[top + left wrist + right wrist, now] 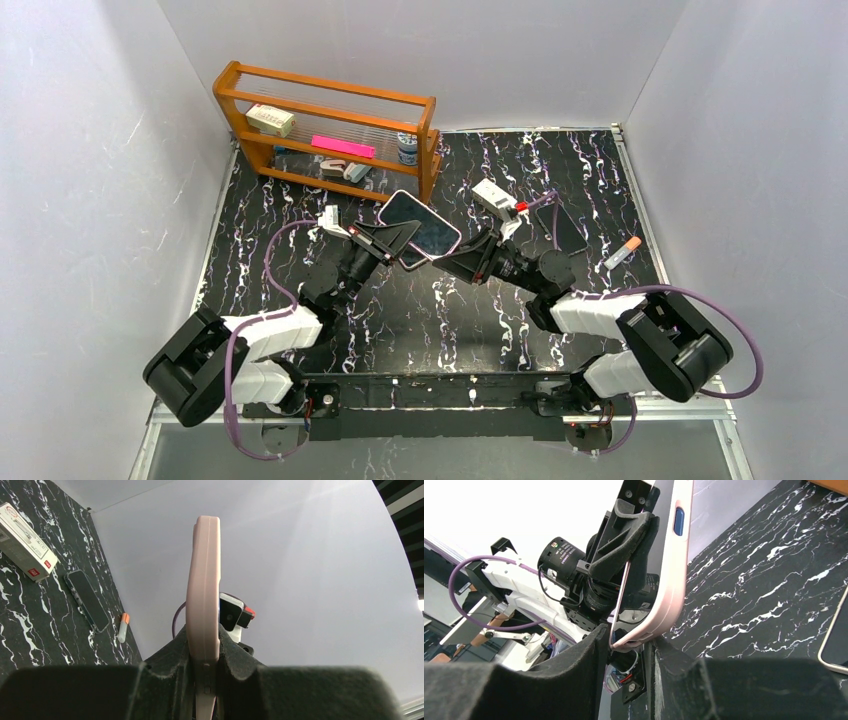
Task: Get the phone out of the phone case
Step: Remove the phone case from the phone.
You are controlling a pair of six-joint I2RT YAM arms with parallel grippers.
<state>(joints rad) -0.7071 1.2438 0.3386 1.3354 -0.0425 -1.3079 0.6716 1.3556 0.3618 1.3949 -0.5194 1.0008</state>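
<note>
— Two arms are on one item. The dark-screened slab phone [420, 222] sits inside its pale pink phone case [202, 580], and I have it held in the air over the middle of the black, white-veined marble tabletop [420, 330].

— What are your jaws doing?

— My left gripper [204, 652] has its jaws clenched on the case's edge, and I see the pink rim pinched between the pads. My right gripper [626, 650] straddles a rounded corner of the case, pads close against both faces. Whether they truly press, I cannot tell.

— Anything else around?

— Behind is a brown wooden rack [330, 105]. To the right are a white carton [493, 195], a second dark phone [560, 228] lying flat, and a white marker with an orange cap [622, 252].
</note>
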